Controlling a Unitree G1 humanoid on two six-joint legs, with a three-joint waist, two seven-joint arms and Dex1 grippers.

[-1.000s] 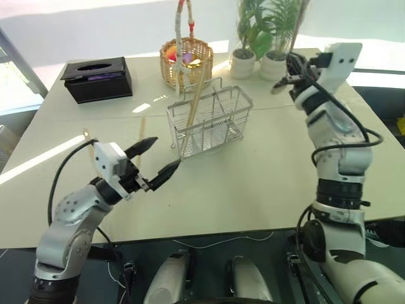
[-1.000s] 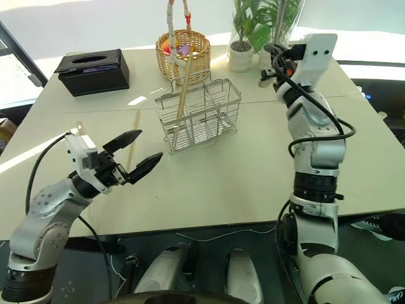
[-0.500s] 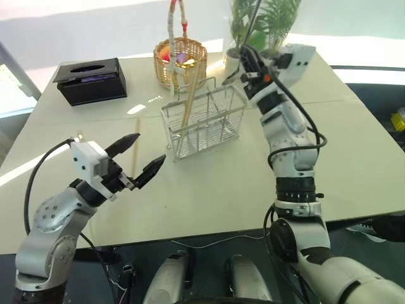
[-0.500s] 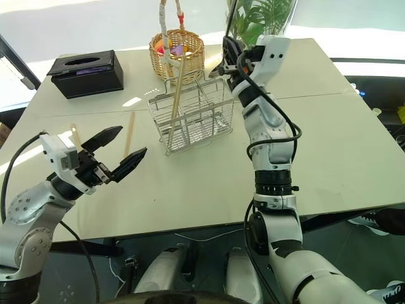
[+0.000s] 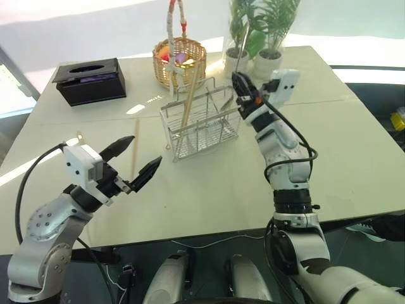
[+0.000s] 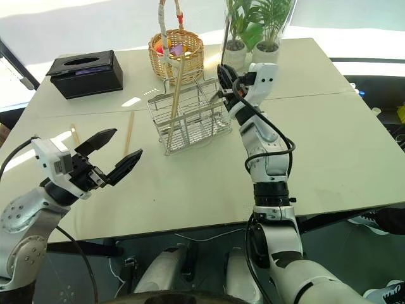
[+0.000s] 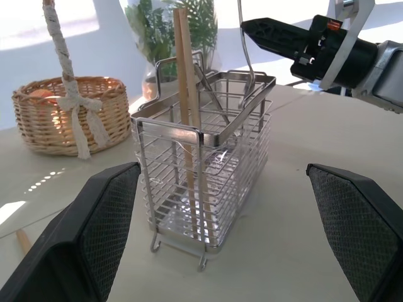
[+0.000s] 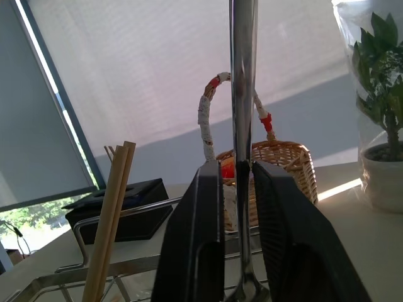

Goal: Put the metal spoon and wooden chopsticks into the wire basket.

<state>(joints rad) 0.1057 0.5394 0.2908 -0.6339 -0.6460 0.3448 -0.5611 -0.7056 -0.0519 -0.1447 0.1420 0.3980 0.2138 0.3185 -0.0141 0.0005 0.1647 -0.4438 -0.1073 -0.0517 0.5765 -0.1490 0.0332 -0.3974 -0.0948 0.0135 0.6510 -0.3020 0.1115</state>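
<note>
The wire basket (image 5: 218, 136) stands mid-table with two wooden chopsticks (image 5: 190, 101) upright in its left compartment. Another chopstick (image 5: 133, 152) lies flat on the table, and a further stick (image 5: 80, 135) lies beyond my left hand. The metal spoon (image 8: 243, 94) stands upright, bowl down inside the basket's right end and handle rising above the rim. My right gripper (image 5: 238, 81) sits at the basket's far right corner, its fingers on either side of the spoon handle and slightly parted. My left gripper (image 5: 145, 152) hangs wide open and holds nothing, above the table in front of and to the left of the basket.
A wicker basket (image 5: 180, 57) with a wrapped handle stands behind the wire basket. A black tissue box (image 5: 92, 79) sits at the back left, and potted plants (image 5: 269, 62) at the back right. The pale table (image 5: 329, 152) stretches bare to the right.
My right arm swung left and down from beside the plants, bringing the spoon upright into the wire basket, and its fingers have eased apart. The left gripper stayed open, nearly still.
</note>
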